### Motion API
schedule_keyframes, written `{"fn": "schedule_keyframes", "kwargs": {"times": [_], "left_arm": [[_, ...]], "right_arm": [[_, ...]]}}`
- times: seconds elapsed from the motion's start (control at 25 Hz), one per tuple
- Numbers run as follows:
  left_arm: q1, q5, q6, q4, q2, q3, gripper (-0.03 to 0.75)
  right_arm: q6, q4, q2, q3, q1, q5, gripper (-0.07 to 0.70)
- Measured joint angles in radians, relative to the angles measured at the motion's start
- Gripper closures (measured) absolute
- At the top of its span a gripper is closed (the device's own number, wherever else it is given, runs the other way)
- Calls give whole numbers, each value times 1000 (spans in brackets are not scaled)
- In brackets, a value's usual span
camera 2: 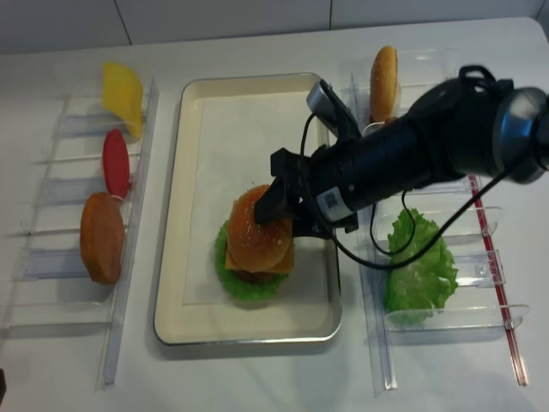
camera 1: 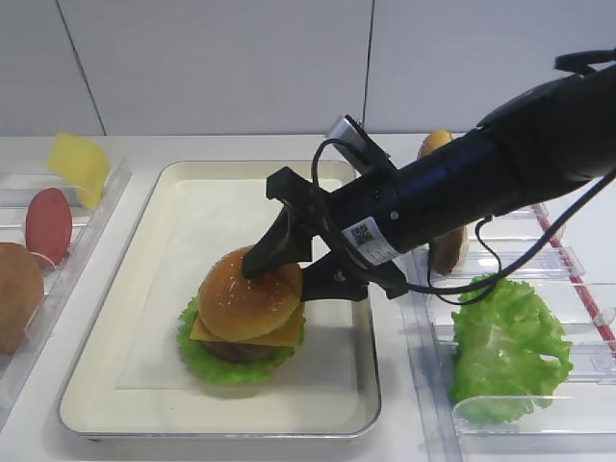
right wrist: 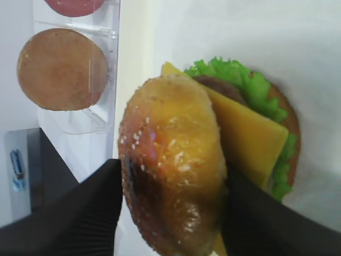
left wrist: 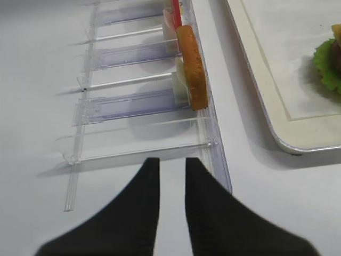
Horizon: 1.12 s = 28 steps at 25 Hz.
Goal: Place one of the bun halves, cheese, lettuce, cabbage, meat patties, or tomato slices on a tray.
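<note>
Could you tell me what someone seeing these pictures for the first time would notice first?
Most striking is the stacked burger in the middle of the cream tray: lettuce, patty, a cheese slice and a sesame bun top that sits askew. The right gripper straddles that bun, its black fingers on either side. To the right, a big frilly loose lettuce leaf stands in a clear holder.

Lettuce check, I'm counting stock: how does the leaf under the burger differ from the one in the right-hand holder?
The lettuce in the burger lies flat on a bottom bun, mostly covered, only its frill showing. The lettuce in the holder stands propped in a clear slot, fully visible and looking bigger. Both are bright green and ruffled.
</note>
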State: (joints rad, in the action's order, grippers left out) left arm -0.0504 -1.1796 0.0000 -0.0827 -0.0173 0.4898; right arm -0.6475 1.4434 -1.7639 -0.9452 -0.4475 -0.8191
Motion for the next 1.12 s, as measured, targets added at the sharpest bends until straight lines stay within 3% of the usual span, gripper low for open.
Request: {"fn": "schedule_keyframes", "kwargs": {"times": [0.48,1.12], "left_arm": [[0,0,0,0,0,0,607],[0,0,0,0,0,0,607]], "right_arm": [[281,-348,-1,-115,0,-15,236],[309,-350,-1,-117,0,-45,236]]}}
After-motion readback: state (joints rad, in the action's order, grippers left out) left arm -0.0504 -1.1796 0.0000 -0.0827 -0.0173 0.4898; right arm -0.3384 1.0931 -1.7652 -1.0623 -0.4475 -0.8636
